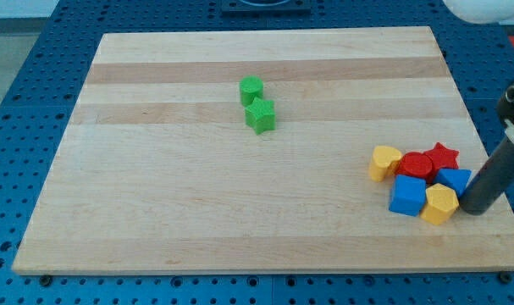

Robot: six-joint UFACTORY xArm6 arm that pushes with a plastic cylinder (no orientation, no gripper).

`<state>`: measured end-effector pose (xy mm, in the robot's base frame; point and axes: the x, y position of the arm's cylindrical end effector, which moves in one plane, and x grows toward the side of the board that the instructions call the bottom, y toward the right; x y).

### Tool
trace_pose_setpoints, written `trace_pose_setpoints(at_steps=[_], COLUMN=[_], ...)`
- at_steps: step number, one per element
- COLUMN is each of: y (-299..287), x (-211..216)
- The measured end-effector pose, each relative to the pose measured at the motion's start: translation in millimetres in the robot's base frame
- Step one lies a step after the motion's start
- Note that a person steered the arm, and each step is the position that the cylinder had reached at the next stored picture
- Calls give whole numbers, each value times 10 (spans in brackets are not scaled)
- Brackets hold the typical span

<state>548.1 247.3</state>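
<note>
Pale wooden board (240, 212) on a blue perforated surface (28, 102).
Lengthwise grain bands across the board; rows of small holes over the blue surface on all sides; white rounded object (485, 8) cut off at the view's top right.
</note>
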Motion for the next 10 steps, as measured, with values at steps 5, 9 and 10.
trace_pose_setpoints(at_steps=[5,9,10], y=[-462,-503,-503], x=[-870,-1709,-1915])
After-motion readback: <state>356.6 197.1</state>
